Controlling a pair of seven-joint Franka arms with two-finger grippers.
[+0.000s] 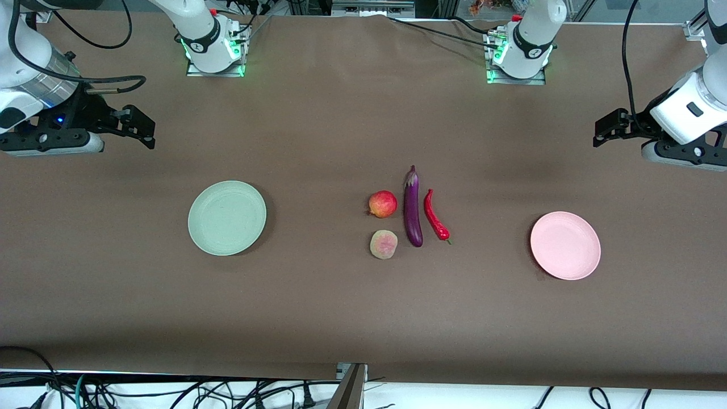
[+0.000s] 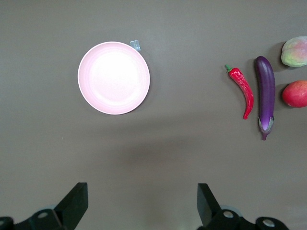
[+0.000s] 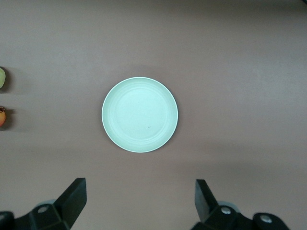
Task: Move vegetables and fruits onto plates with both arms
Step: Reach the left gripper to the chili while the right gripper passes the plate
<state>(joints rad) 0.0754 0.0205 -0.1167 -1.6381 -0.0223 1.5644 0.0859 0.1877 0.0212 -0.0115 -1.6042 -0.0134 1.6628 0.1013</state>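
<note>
Four pieces of produce lie together mid-table: a red-yellow pomegranate-like fruit (image 1: 383, 204), a pale greenish fruit with a pink blush (image 1: 384, 244) nearer the front camera, a long purple eggplant (image 1: 413, 207) beside them, and a red chili (image 1: 435, 216) beside the eggplant. The green plate (image 1: 227, 217) lies bare toward the right arm's end, the pink plate (image 1: 565, 245) bare toward the left arm's end. My left gripper (image 1: 606, 129) hangs open over bare cloth; its wrist view shows the pink plate (image 2: 113, 77), chili (image 2: 242, 88) and eggplant (image 2: 265, 93). My right gripper (image 1: 139, 128) hangs open; its wrist view shows the green plate (image 3: 139, 114).
Brown cloth (image 1: 318, 307) covers the whole table. The two arm bases (image 1: 213, 48) (image 1: 519, 57) stand at the table's edge farthest from the front camera. Cables (image 1: 170, 392) run below the table's near edge. A small clear tag (image 2: 135, 45) lies by the pink plate's rim.
</note>
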